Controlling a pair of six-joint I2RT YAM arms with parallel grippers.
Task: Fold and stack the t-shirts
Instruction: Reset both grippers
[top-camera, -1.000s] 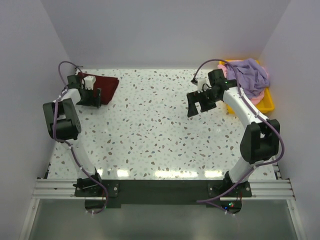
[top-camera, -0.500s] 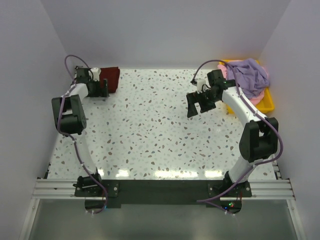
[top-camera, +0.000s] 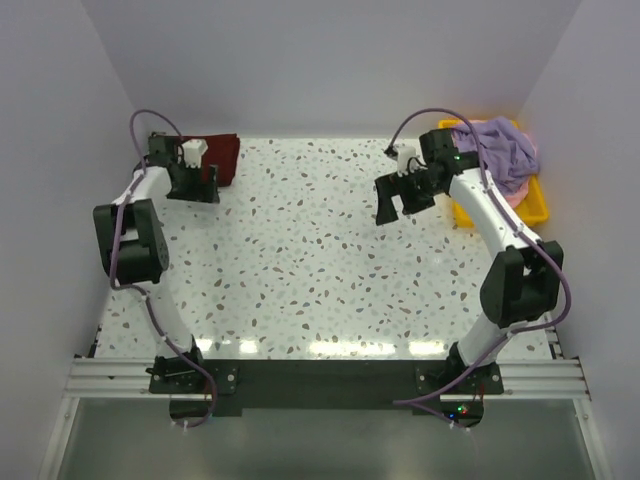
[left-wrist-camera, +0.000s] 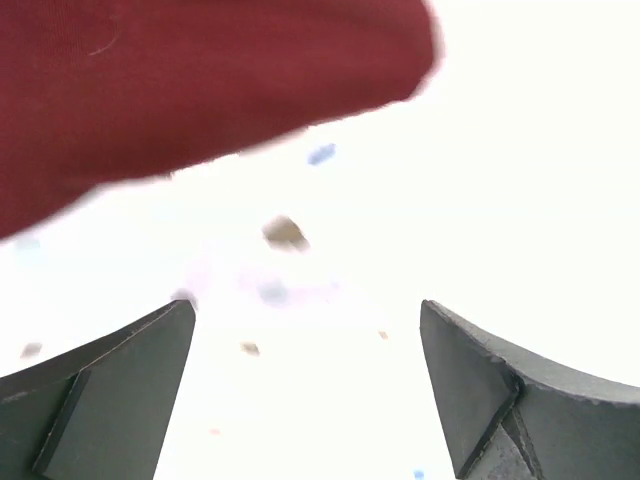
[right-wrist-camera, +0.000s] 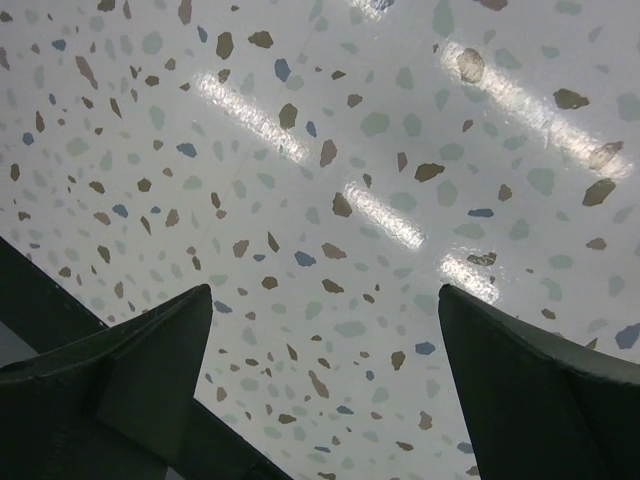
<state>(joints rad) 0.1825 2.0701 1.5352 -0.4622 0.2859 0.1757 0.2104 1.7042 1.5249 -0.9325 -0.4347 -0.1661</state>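
Lavender shirt (top-camera: 497, 150) on the yellow tray (top-camera: 538, 205) is seen only overhead. Left gripper (left-wrist-camera: 305, 320), near the maroon shirt (left-wrist-camera: 200, 80), and right gripper (right-wrist-camera: 325, 300) are spread wide, empty.

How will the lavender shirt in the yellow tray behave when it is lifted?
Probably floppy: the lavender shirt lies crumpled in folds and drapes over the yellow tray rim. It will likely sag and unfold. It may drag the pink shirt beneath it.

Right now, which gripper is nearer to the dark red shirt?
Left. The left gripper hangs open just beside the dark red shirt in the far left corner. The right gripper is across the table, near the yellow tray.
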